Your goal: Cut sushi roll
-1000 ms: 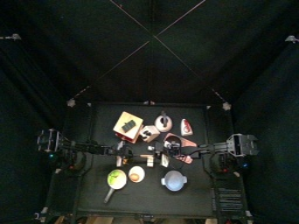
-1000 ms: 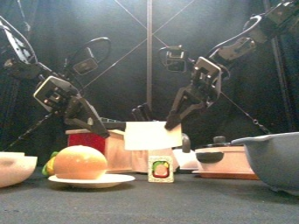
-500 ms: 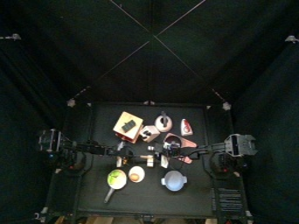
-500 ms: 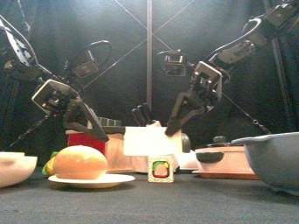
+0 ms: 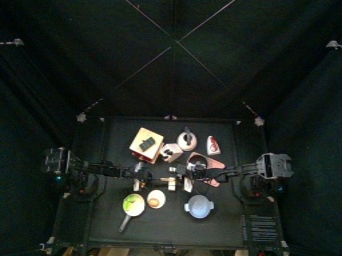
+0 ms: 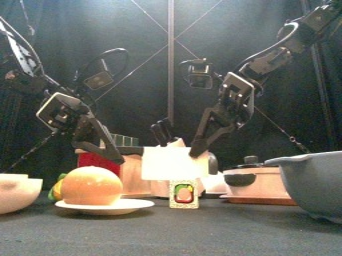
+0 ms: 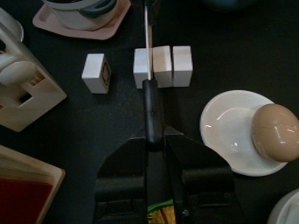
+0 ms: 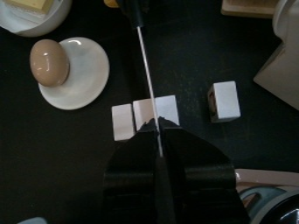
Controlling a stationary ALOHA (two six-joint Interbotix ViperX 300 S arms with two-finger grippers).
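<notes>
Top view: I see both arms meeting at the middle of the table (image 5: 100, 215), above the sushi roll (image 5: 178, 178); the pieces are too small here to tell apart.

Front view: the left hand (image 6: 104, 150) hangs low at the left, the right hand (image 6: 203, 140) comes down at the right. Near the front stand a plate with a brown egg (image 6: 91, 186) and a small sushi piece; a grey bowl (image 6: 310, 180) is at the right edge.

Left wrist view: the left hand (image 7: 149, 149) is closed on a knife (image 7: 147, 74). I see its blade lying over the white sushi roll (image 7: 163, 66), in the gap between the pieces. A separate piece (image 7: 96, 73) lies just beside the roll, apart from it.

Right wrist view: the right hand (image 8: 156, 140) is closed on the blade of the same knife (image 8: 143, 66). Its blade crosses the sushi roll (image 8: 140, 116), which sits directly at the fingertips. The separate piece (image 8: 225, 101) lies near.
</notes>
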